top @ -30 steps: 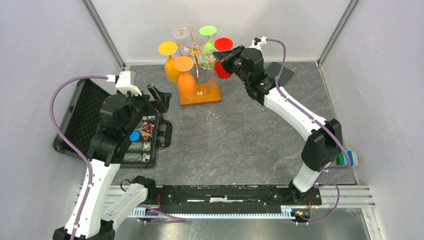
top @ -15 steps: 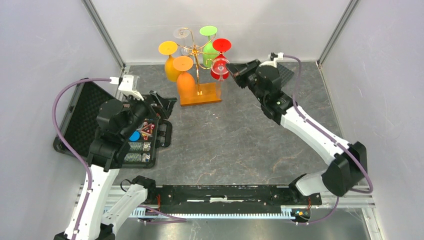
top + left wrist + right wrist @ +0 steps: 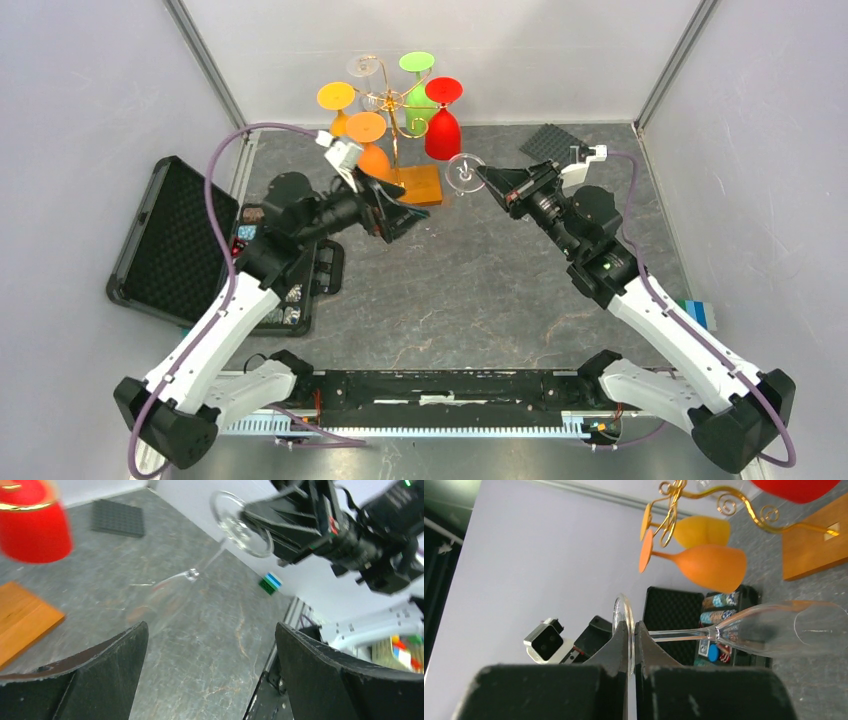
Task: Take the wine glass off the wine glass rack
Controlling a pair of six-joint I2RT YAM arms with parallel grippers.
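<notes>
A clear wine glass point(image 3: 463, 170) hangs in the air just right of the wine glass rack point(image 3: 396, 103), free of its gold scrolled arms. My right gripper point(image 3: 488, 179) is shut on the rim of the glass's round foot point(image 3: 622, 611), and the stem and bowl point(image 3: 784, 627) hang down. The rack's orange-brown wooden base point(image 3: 815, 534) stands left of the glass. My left gripper point(image 3: 402, 212) is open beside that base. In the left wrist view the glass point(image 3: 239, 524) floats beyond my left gripper point(image 3: 210, 628), which has nothing between its fingers.
Orange point(image 3: 372, 152), yellow point(image 3: 337, 100), green point(image 3: 417, 65), red point(image 3: 442, 125) and another clear glass point(image 3: 362, 68) hang on the rack. An open black case point(image 3: 170, 240) lies left. A dark baseplate point(image 3: 553, 142) and small bricks point(image 3: 700, 312) sit right.
My right arm has drawn the clear glass off the rack, rightward and toward the near side. My left arm has swung from over the black case to beside the rack's base.
</notes>
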